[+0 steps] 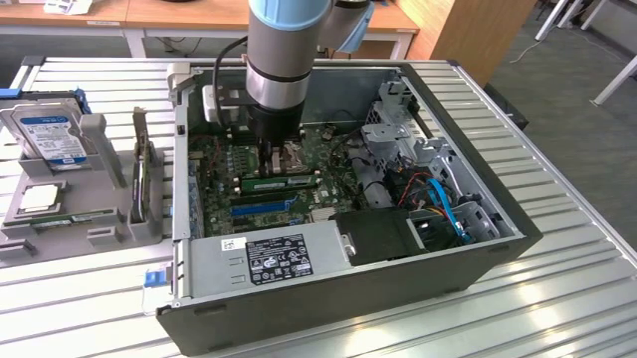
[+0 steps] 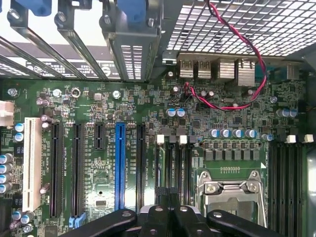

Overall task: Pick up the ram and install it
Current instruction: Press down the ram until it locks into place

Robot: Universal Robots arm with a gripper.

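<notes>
Arm comes down from above into open PC case, which lies on its side on slatted metal surface. Wrist body is over the mobo, near CPU socket.

Pincer: closed, black fingers drawn together, no gap btwn them in wrist view. Tips sit over the dark memory slots w/ white latches, btwn blue slot and CPU socket.

The ram: green stick w/ pale label, standing on its long edge on the mobo, directly under the arm's end, parallel to the blue slots and just beyond them in ext view. Looks level, not tilted. Can't tell if it's fully seated or if the fingers are clamping it; contact pt hidden by the wrist body.

Other stuff:
- PSU w/ black label at near side of case.
- Drive cage and blue cables toward ext view's right.
- Red/black wire pair looping over rear ports in wrist view.
- Grey holder on the surface at ext view's left, close beside case: hard drive upright, CPU chip flat, a thin green strip lying at its front.
- Expansion card on edge in a stand btwn holder and case.
</notes>
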